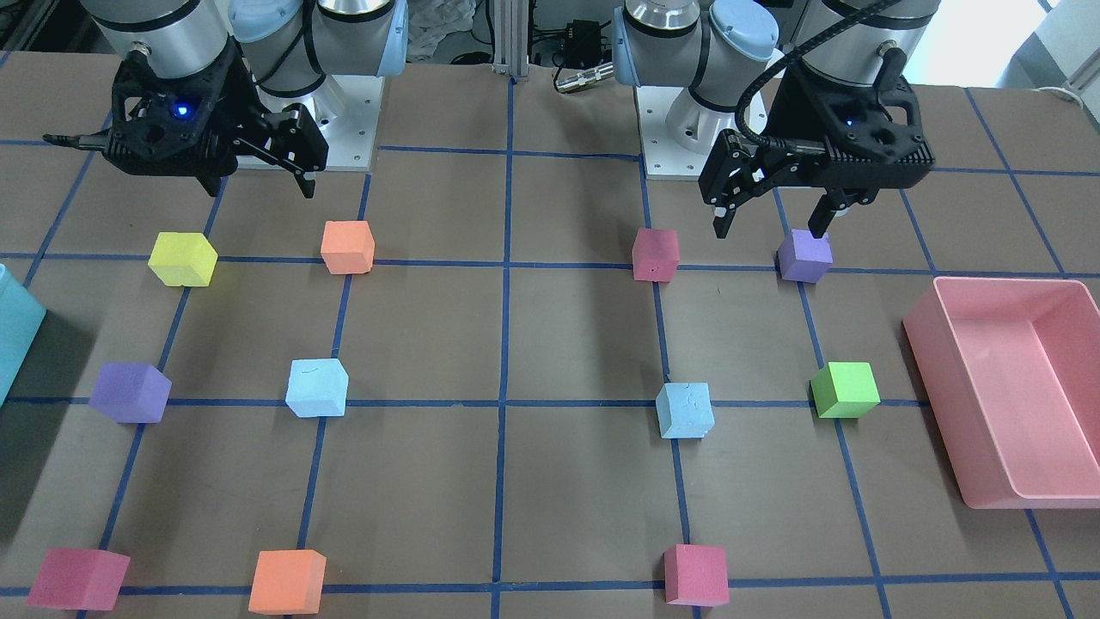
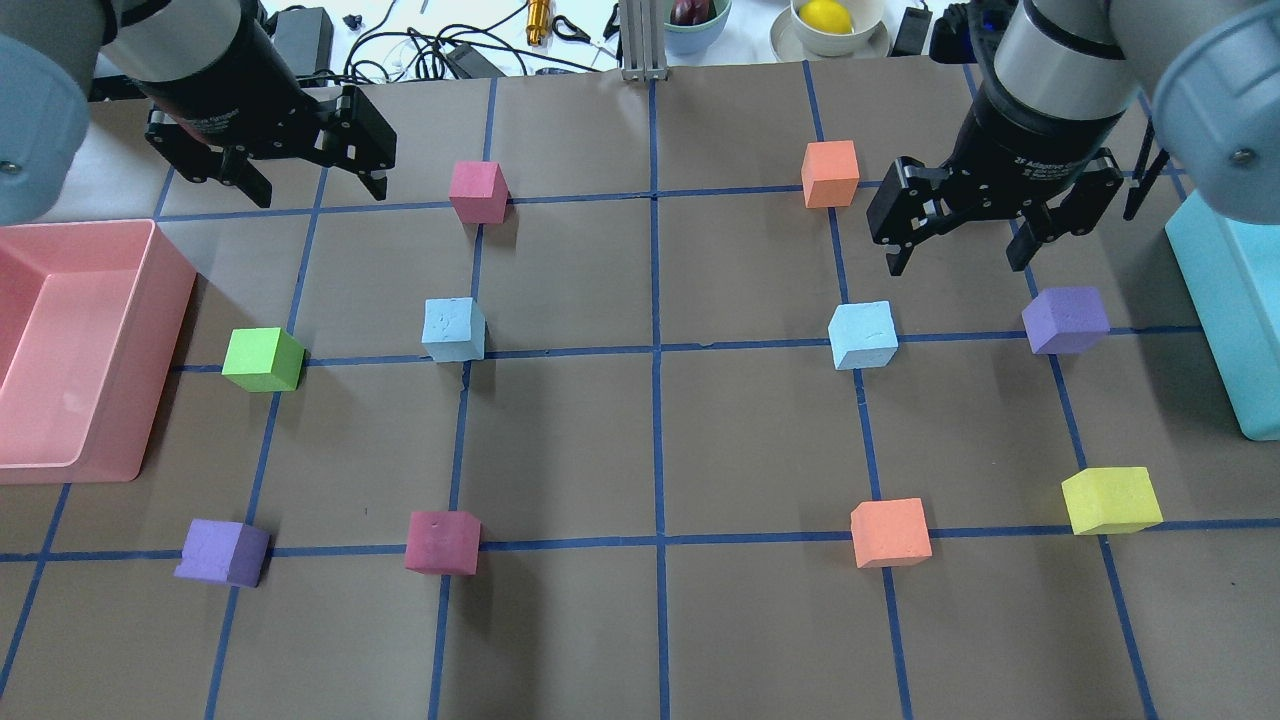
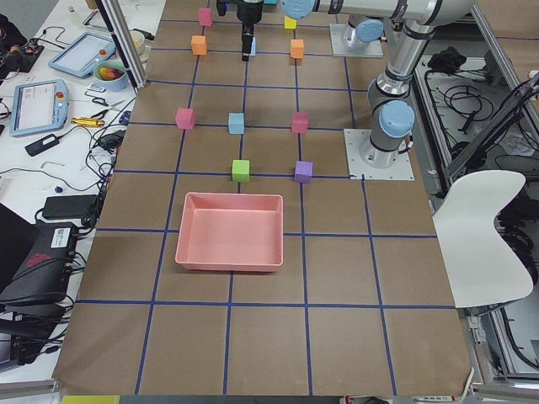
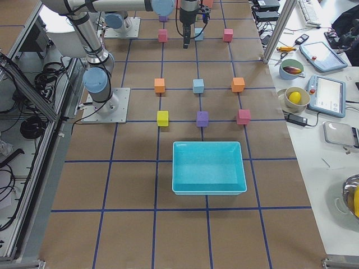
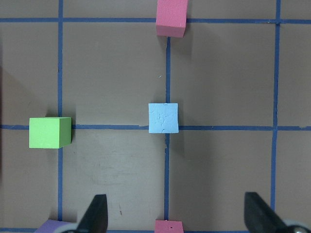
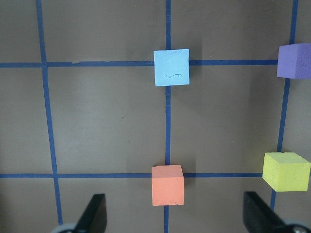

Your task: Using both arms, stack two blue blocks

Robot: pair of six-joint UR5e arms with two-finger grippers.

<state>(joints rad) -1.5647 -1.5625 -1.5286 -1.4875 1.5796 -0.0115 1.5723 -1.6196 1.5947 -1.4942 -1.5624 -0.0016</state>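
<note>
- The pink plastic tray [image 2: 170, 300] is running off the left edge of the overhead view. The teal plastic bin [image 2: 1215, 300] is running off its right edge, inside unseen there.
- The silver-grey left arm [image 2: 190, 50] and right arm [image 2: 1060, 60] are being cropped by the top of that frame.
- In the front-facing view, one finger of the black left gripper [image 1: 771, 225] is overlapping the top of a purple foam cube [image 1: 805, 258]. Contact cannot be judged there.
- The right side view is showing the teal bin whole, with only its smooth floor on display. The left side view is showing the pink tray the same way.
- A white bowl [image 2: 860, 30], cropped at the top of the overhead view, is holding a round yellow fruit [image 2: 827, 14].
- The left gripper is hanging above the table at upper left of the overhead view, jaws spread wide, gripping nothing.
- The black right gripper [image 2: 957, 260] is hanging at upper right, jaws equally wide, also gripping nothing.
- One pale sky-blue foam cube [image 2: 454, 329] is sitting on a blue tape line left of centre, near a green foam cube [image 2: 263, 359].
- The second pale sky-blue foam cube [image 2: 862, 335] is sitting right of centre, just under the right gripper in the frame.
- The two are lying well apart, both on the table, not yet stacked.
</note>
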